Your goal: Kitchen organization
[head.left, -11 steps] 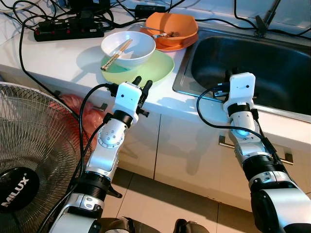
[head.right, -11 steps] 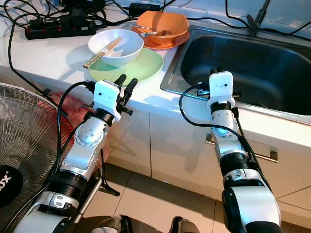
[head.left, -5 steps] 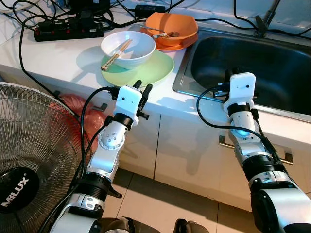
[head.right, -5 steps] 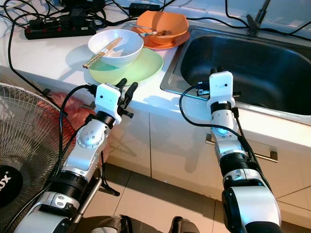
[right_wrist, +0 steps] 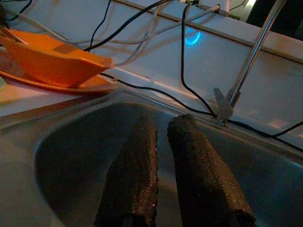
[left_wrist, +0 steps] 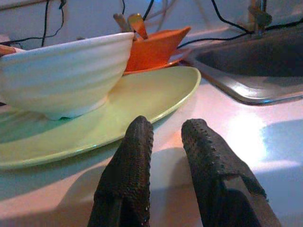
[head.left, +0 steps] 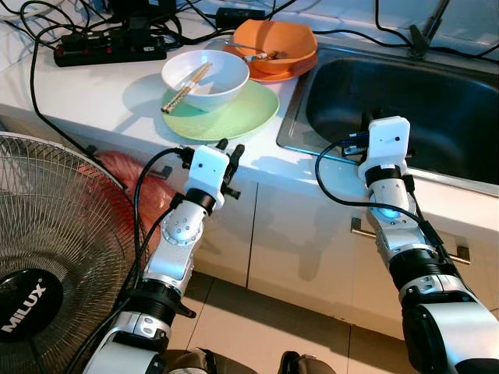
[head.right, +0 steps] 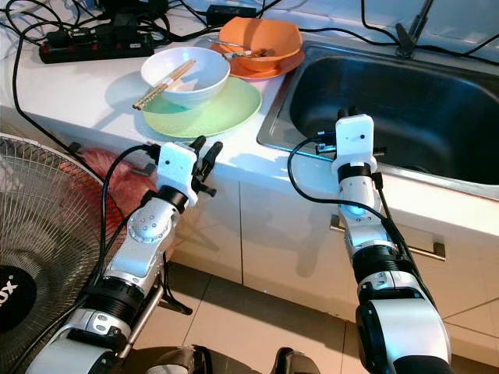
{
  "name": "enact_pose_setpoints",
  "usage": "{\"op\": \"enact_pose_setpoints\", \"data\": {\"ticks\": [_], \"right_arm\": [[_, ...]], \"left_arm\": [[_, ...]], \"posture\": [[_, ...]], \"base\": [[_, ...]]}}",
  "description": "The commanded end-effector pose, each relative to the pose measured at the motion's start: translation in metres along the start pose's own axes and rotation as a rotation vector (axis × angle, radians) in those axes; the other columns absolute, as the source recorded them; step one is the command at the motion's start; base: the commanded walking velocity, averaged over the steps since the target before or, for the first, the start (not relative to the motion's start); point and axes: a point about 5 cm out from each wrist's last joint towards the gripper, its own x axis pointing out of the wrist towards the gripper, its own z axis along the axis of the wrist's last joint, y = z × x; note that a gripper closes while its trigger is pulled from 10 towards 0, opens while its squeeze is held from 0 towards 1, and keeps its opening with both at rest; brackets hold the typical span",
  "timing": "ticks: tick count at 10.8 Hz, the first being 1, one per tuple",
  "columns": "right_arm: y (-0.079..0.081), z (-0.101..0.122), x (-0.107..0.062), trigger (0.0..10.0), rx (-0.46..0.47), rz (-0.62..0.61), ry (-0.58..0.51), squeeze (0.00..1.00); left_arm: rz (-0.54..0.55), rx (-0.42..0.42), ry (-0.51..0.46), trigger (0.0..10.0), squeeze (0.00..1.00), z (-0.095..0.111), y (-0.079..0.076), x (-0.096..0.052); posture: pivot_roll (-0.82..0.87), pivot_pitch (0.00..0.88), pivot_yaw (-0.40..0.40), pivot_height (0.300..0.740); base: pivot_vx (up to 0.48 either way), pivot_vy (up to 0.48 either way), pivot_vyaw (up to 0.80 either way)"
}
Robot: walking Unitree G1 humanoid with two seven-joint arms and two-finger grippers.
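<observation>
1. The green plate point(head.left: 226, 109) lies on the desk point(head.left: 93, 86) near its front edge, carrying the white bowl point(head.left: 205, 76) with chopsticks point(head.left: 185, 87) leaning over the bowl's rim. The left gripper point(head.left: 228, 148) hovers just short of the plate's near rim, its fingers point(left_wrist: 135, 156) a narrow gap apart and holding nothing. A gap that slim could ride over the thin rim or shove the plate instead of pinching it.
2. The plate carries a load. If the gripper lifts one edge alone, the bowl would likely slide and the chopsticks roll off onto the desk or floor.
3. A black cable point(head.left: 148, 167) loops from the left wrist beside the fan point(head.left: 54, 234); a wide swing of the arm might snag it on the fan's wire guard.
4. The right gripper point(right_wrist: 163, 137) hangs over the sink point(head.left: 405, 101), its fingers nearly closed and empty. Anything carried across could knock into that arm.
5. Farther back, the orange bowl point(head.left: 274, 43) on its orange plate point(head.left: 269, 75) touches the green plate's far side, so a push forward would jostle both.
6. Beyond, the power strip point(head.left: 109, 47) and cords lie near the wet sink; dragged dishes could catch them.
</observation>
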Motion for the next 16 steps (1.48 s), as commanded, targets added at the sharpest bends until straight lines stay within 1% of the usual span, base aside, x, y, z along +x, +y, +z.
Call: {"op": "enact_pose_setpoints", "data": {"ticks": [1,2,3,4,5,6,7,8,9,10,11,12,13,14,15,16], "right_arm": [[-0.001,-0.002,-0.001,10.0,0.005,-0.014,0.006,0.00],[-0.004,0.002,0.001,10.0,0.005,-0.027,-0.011,0.00],[-0.016,0.013,0.007,10.0,-0.001,-0.071,-0.066,0.00],[-0.027,0.018,0.008,10.0,-0.012,-0.107,-0.092,0.00],[-0.042,0.021,0.007,10.0,-0.036,-0.150,-0.112,0.00],[-0.055,0.018,0.000,10.0,-0.062,-0.182,-0.110,0.00],[-0.066,0.011,-0.011,10.0,-0.098,-0.205,-0.092,0.00],[-0.082,0.002,-0.026,10.0,-0.144,-0.245,-0.061,0.00],[-0.099,-0.002,-0.037,10.0,-0.185,-0.305,-0.039,0.00],[-0.128,-0.002,-0.055,10.0,-0.263,-0.409,-0.025,0.00],[-0.151,0.002,-0.071,10.0,-0.314,-0.502,-0.019,0.00],[-0.165,0.006,-0.081,10.0,-0.353,-0.566,-0.012,0.00],[-0.193,0.006,-0.108,10.0,-0.446,-0.684,0.036,0.00],[-0.207,-0.004,-0.136,10.0,-0.504,-0.758,0.125,0.00],[-0.214,-0.012,-0.158,10.0,-0.545,-0.820,0.211,0.00],[-0.224,-0.024,-0.187,10.0,-0.576,-0.927,0.326,0.00]], "left_arm": [[0.017,-0.001,0.003,10.0,0.00,-0.003,0.003,-0.003],[0.023,0.002,-0.015,10.0,0.00,0.001,0.005,-0.002],[0.028,0.006,-0.036,10.0,0.00,0.005,0.006,-0.003],[0.031,0.003,-0.037,10.0,0.00,0.003,0.005,-0.007],[0.030,-0.001,-0.028,10.0,0.00,-0.001,0.003,-0.012],[0.029,-0.006,-0.012,10.0,0.00,-0.006,0.000,-0.018],[0.032,-0.007,0.001,10.0,0.00,-0.010,-0.001,-0.025],[0.035,0.002,0.017,10.0,0.00,-0.014,0.001,-0.032],[0.041,0.009,0.031,10.0,0.00,-0.017,0.002,-0.038],[0.061,0.008,0.045,10.0,0.00,-0.020,0.007,-0.046],[0.071,0.022,0.063,10.0,0.00,-0.024,0.009,-0.053],[0.079,0.028,0.076,10.0,0.00,-0.027,0.010,-0.058],[0.106,0.038,0.108,10.0,0.00,-0.033,0.014,-0.069],[0.125,0.043,0.145,10.0,0.00,-0.041,0.016,-0.081],[0.140,0.047,0.173,10.0,0.00,-0.046,0.018,-0.089],[0.161,0.050,0.201,10.0,0.00,-0.052,0.020,-0.097]], "posture": [[0.04,0.107,-0.008,0.740],[0.04,0.104,-0.006,0.740],[0.03,0.103,-0.004,0.740],[0.02,0.103,-0.004,0.740],[0.02,0.103,-0.004,0.740],[0.01,0.105,-0.002,0.740],[0.00,0.108,-0.001,0.740],[0.00,0.113,-0.001,0.740],[-0.01,0.121,0.000,0.740],[-0.02,0.133,0.002,0.740],[-0.03,0.148,0.004,0.740],[-0.03,0.156,0.004,0.740],[-0.04,0.166,0.006,0.740],[-0.05,0.176,0.006,0.740],[-0.05,0.182,0.008,0.740],[-0.05,0.185,0.007,0.740]], "base": [[0.000,0.000,0.00],[0.000,0.000,0.00],[0.000,0.000,0.00],[0.000,0.000,0.00],[0.000,0.000,0.00],[0.000,0.000,0.00],[0.000,0.000,0.00],[0.000,0.000,0.00],[0.000,0.000,0.00],[0.000,0.000,0.00],[0.000,0.000,0.00],[0.000,0.000,0.00],[0.000,0.000,0.00],[0.000,0.000,0.00],[0.000,0.000,0.00],[0.000,0.000,0.00]]}}
